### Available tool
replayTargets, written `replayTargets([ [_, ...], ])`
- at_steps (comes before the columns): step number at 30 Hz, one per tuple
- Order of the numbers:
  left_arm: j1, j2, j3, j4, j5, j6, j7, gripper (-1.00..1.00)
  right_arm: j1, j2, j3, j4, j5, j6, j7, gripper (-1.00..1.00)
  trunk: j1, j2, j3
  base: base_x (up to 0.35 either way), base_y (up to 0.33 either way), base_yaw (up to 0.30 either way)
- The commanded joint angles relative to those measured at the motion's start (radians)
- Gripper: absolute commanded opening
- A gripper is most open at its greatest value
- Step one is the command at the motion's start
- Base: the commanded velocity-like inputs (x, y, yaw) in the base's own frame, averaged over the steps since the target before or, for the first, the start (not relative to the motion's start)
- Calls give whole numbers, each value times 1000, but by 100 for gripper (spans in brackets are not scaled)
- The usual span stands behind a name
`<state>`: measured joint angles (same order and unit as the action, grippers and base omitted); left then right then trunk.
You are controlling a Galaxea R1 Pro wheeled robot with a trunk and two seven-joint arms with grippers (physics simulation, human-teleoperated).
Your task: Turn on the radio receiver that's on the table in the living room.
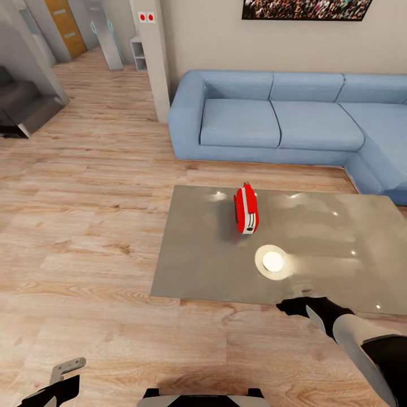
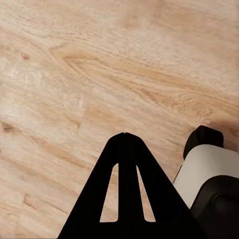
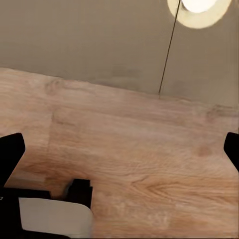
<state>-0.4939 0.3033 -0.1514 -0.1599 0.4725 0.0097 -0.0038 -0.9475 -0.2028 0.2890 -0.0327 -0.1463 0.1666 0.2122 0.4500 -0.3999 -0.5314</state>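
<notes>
The red radio receiver stands upright on the glossy grey table, thin side toward me, with white-black trim along its edge; its dial is hidden. My right gripper hovers over the floor at the table's near edge, well short of the radio. In the right wrist view its fingers are spread wide apart, open and empty, with the table's edge just ahead. My left gripper hangs low at my left side over the wood floor; its fingers meet at the tips, shut on nothing.
A light-blue corner sofa wraps the table's far and right sides under a framed crowd picture. A ceiling light's reflection glares on the tabletop. A pillar stands at the back left, with open wood floor left of the table.
</notes>
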Motion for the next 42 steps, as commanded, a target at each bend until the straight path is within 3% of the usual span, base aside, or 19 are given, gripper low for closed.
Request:
replayTargets([
  [1, 0, 0, 0, 0, 0, 0, 0, -100, 1, 4, -1, 38, 0, -29, 0, 100, 0, 0, 0, 0, 0, 0],
  [5, 0, 0, 0, 4, 0, 0, 1, -100, 48, 9, -1, 98, 1, -103, -2, 100, 0, 0, 0, 0, 0, 0],
  [12, 0, -5, -4, 5, -1, 1, 2, -100, 201, 7, 0, 110, 9, -121, -9, 100, 0, 0, 0, 0, 0, 0],
  [16, 0, -7, -57, 22, -8, 2, 4, -100, 260, 9, 1, 111, 32, -121, -33, 100, 0, 0, 0, 0, 0, 0],
  [20, 0, -23, -111, 96, -17, 1, 7, -100, 305, 13, 0, 111, 44, -112, -43, 100, 0, 0, 0, 0, 0, 0],
  [26, 0, -85, -122, 200, -20, 1, 6, -100, 323, 15, -1, 110, 46, -117, -44, 100, 0, 0, 0, 0, 0, 0],
  [35, 1, -107, -123, 213, -16, -4, 8, -100, 325, 64, -2, 109, 45, -116, -44, 100, 0, 0, 0, 0, 0, 0],
  [40, 4, -142, -123, 221, -17, -30, 7, -100, 325, 80, -2, 109, 45, -117, -43, 100, 0, 0, 0, 0, 0, 0],
  [42, 6, -172, -123, 231, -17, -33, 5, -100, 325, 82, -2, 109, 45, -117, -43, 100, 0, 0, 0, 0, 0, 0],
])
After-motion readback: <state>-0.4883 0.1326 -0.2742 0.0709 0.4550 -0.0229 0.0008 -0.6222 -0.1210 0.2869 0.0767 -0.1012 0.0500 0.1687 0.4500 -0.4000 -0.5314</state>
